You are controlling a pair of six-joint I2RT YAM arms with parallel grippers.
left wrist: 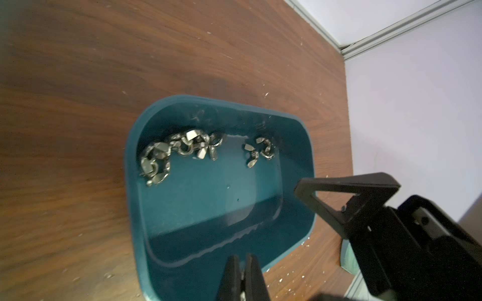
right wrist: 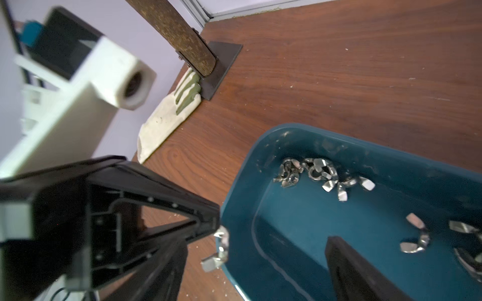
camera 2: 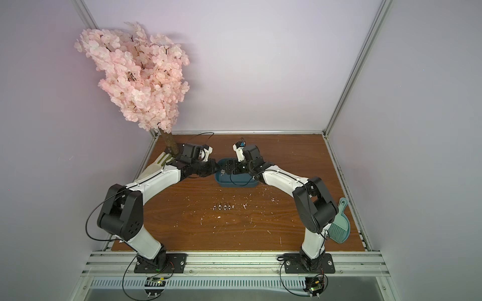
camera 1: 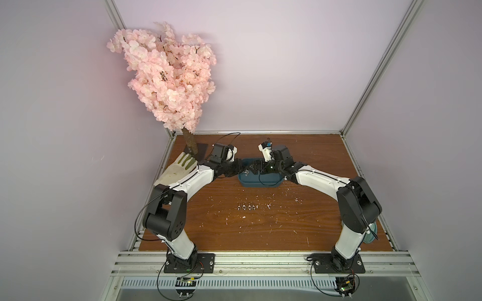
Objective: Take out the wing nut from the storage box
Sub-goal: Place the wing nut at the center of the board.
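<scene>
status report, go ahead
Left gripper shut on wing nut at storage box edge. Right gripper open over the box, close alongside. More nuts lie inside.

Wing nut (right wrist: 220, 249) beside teal storage box (right wrist: 300, 221)

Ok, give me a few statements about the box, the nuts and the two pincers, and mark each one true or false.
1. The left pincer is shut on a wing nut. True.
2. The storage box is empty. False: a pile of wing nuts lies in it.
3. The right pincer is shut. False: it is open, over the box.
4. A row of small metal pieces lies on the table. True.
5. The glove lies in the box. False: it lies on the table, by the tree trunk.
</scene>
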